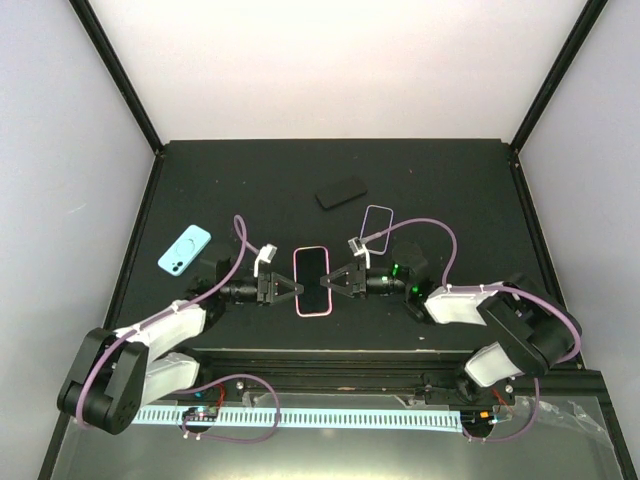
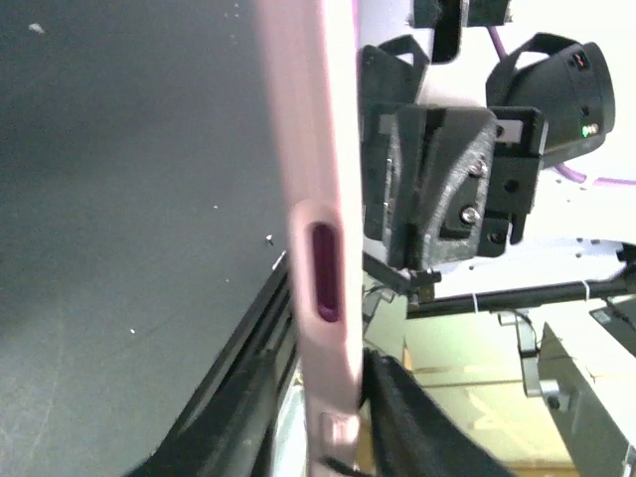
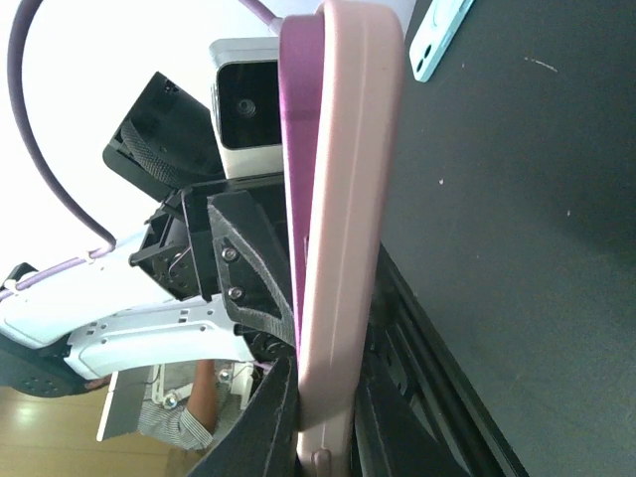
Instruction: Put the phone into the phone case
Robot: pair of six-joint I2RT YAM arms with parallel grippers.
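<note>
Spanning the whole view, the matte black desk (image 1: 450,190) carries everything. Near its front middle is the empty pink rectangular phone (image 1: 311,280) case, with the dark desk showing through it. The left hand (image 1: 293,288) is clamped on the pink case's left long edge and the right hand (image 1: 333,281) is pinched tight on its right long edge. Well to the pink case's left lies a light blue case with a ring (image 1: 185,249). Beyond the pink case rests the phone, a flat black slab (image 1: 341,192). Beyond-right of the pink case lies a clear pale-rimmed case (image 1: 377,222).
</note>
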